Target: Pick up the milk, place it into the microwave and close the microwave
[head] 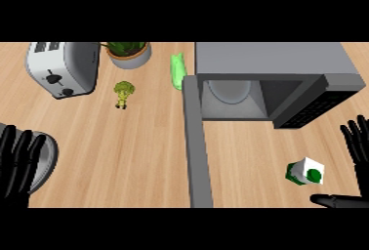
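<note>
The milk (305, 172) is a small white carton with green panels, standing on the wooden counter at the lower right. My right hand (357, 146) stands just right of it, fingers straight and spread, thumb (337, 200) stretched out below the carton, not touching it. The microwave (274, 58) sits at the top right with its cavity and grey turntable (231, 90) showing. Its door (196, 141) is swung fully open and runs toward the lower edge. My left hand (18, 158) rests open at the left edge, fingers up.
A silver toaster (63, 68) stands at the top left, a potted plant (130, 51) beside it. A broccoli floret (123, 93) lies on the counter and a green bottle (177, 72) lies by the microwave's left side. A grey round pan (47, 158) sits under my left hand.
</note>
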